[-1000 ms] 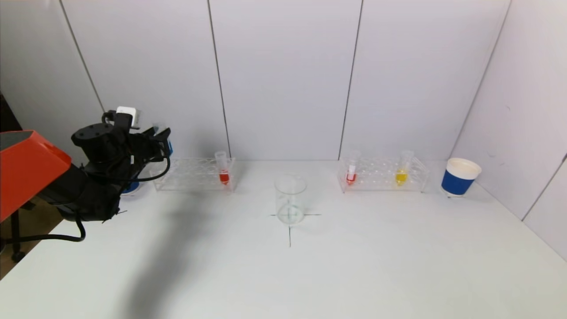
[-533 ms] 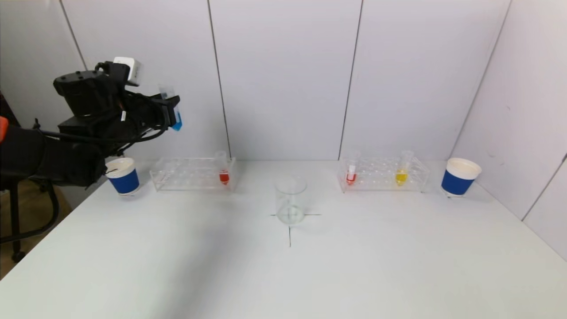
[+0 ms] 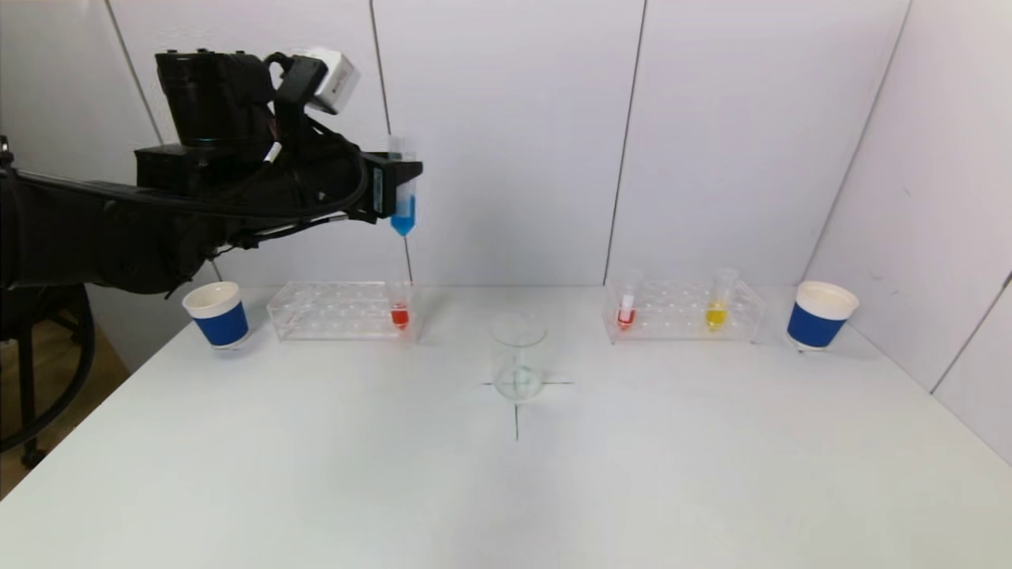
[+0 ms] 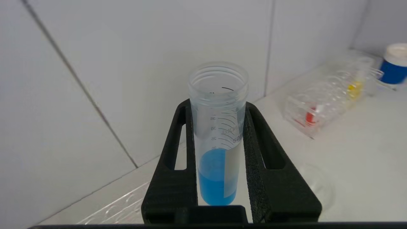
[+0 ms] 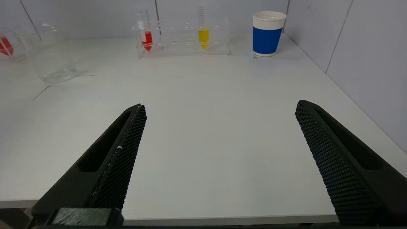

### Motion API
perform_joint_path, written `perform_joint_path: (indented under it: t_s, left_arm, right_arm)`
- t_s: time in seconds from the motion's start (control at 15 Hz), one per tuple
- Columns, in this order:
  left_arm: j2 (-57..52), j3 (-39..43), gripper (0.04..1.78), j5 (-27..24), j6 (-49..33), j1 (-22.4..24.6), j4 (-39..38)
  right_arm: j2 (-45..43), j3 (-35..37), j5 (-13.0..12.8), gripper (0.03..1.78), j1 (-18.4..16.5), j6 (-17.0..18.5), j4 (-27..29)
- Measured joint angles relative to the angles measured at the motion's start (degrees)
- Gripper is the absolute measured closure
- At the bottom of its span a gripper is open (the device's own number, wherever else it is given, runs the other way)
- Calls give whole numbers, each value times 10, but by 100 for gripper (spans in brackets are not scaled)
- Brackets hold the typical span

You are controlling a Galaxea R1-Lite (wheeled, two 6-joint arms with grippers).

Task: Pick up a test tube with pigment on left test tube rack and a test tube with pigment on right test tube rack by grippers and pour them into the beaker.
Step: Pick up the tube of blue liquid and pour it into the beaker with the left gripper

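The left tool (image 3: pixel 399 188) pinches the upright, uncapped tube of blue liquid (image 3: pixel 402 207) high above the desk (image 3: pixel 506 490), the beaker (image 3: pixel 518 357) below and ahead; a swing could slosh liquid out early.

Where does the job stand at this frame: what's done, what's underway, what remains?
Done: the left gripper has lifted the blue-pigment test tube upright, above the left clear rack.
In hand: carrying it toward the empty glass beaker.
Left: both pours, and the open right gripper taking a tube from the right clear rack.
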Motion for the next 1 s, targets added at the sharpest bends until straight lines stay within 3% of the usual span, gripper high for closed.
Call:
perform_joint_path:
  t_s: [0.27,0.53,1.0]
  left_arm:
    - [3,-3,137,-102,66,-32,40]
    - [17,-6,137,-212,158,-30,90]
    - [72,-13,137,-290,399,-28,173]
  right_arm:
    - [0,0,0,10,0,0,0]
    - [0,0,0,10,0,0,0]
    - [0,0,0,10,0,0,0]
